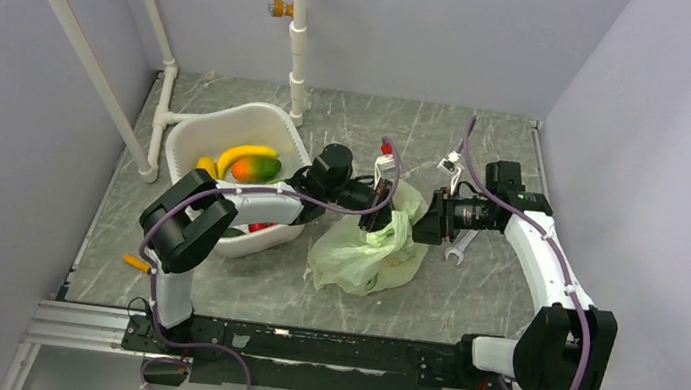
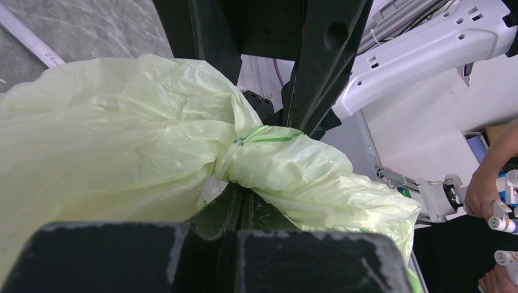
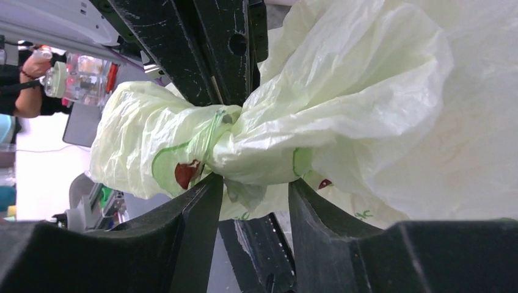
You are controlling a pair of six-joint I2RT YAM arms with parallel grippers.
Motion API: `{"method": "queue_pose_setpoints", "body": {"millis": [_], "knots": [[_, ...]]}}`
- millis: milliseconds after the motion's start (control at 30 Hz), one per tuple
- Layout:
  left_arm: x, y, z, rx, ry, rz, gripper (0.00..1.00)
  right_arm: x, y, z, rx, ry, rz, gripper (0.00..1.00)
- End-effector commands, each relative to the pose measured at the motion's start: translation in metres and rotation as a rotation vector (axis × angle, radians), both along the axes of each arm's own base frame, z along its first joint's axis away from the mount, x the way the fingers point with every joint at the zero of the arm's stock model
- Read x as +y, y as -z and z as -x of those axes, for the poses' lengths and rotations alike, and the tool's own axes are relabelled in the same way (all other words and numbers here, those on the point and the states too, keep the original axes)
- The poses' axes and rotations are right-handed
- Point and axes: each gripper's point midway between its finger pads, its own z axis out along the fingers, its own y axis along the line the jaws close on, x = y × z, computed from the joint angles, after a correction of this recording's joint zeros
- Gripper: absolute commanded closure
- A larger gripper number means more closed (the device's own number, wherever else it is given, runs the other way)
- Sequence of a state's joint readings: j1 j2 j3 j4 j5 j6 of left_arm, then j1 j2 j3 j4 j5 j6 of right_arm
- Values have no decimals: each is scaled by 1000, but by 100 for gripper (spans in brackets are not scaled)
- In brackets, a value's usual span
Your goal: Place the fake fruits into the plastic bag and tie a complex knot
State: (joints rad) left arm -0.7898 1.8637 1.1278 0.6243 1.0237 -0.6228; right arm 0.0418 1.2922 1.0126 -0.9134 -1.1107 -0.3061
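Grey marbled worktop [image 1: 238, 292]. On its left, a white plastic basin [image 1: 190, 134] holds a yellow banana [image 1: 244, 152] and an orange-green mango [image 1: 256, 169], neither bagged. The pale-green crinkly plastic bag [image 1: 363, 258] lies mid-worktop between the arms. It's light, limp, slippery film that likely tears easily, so grab the bunched neck, not the panels. Left hand [image 2: 237, 198] is clamped shut on the bag. Right hand [image 3: 251, 192] is half open, straddling it, not visibly pinching. The twisted neck [image 3: 220, 137] shows a green band and red print.

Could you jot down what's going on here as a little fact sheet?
Bag: thin pale-green plastic bag, neck gathered
Left gripper: shut on the bag's neck
Right gripper: jaws apart around that neck
Fruits: yellow plastic banana and orange-green mango in the white plastic basin
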Motion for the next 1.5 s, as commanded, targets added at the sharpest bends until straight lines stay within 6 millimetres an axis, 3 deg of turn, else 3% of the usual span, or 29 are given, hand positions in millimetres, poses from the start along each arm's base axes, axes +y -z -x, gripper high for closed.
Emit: {"method": "queue_pose_setpoints", "body": {"millis": [0, 100, 267, 333, 533, 733, 900, 1033, 1133, 1367, 1467], "knots": [[-7, -24, 2, -58, 37, 68, 100, 9, -3, -4, -39, -21, -34, 55], [-7, -24, 3, -62, 39, 67, 100, 10, -6, -6, -50, -25, -39, 68], [0, -16, 0, -67, 22, 43, 100, 8, -11, -1, -76, -47, -26, 100], [5, -13, -6, -74, 2, 30, 100, 6, -11, 0, -85, -53, -15, 100], [25, -10, -22, -92, -51, -1, 80, -2, -11, -3, -115, -32, 5, 100], [37, -11, -18, -102, -50, -29, 65, -2, -19, -9, -143, -16, -4, 100], [83, -20, -34, -229, -141, -78, 49, -2, -22, -9, -161, -2, -5, 100], [115, -23, -29, -468, -97, -160, 41, -1, -23, -9, -161, 22, -22, 100], [114, -22, -20, -560, -54, -212, 37, 2, -25, -13, -166, 46, -41, 100], [85, -38, -17, -617, -28, -216, 32, 8, -24, -12, -170, 60, -30, 100], [76, -42, -7, -629, 21, -199, 32, 7, -25, -12, -177, 74, -19, 100]]}}
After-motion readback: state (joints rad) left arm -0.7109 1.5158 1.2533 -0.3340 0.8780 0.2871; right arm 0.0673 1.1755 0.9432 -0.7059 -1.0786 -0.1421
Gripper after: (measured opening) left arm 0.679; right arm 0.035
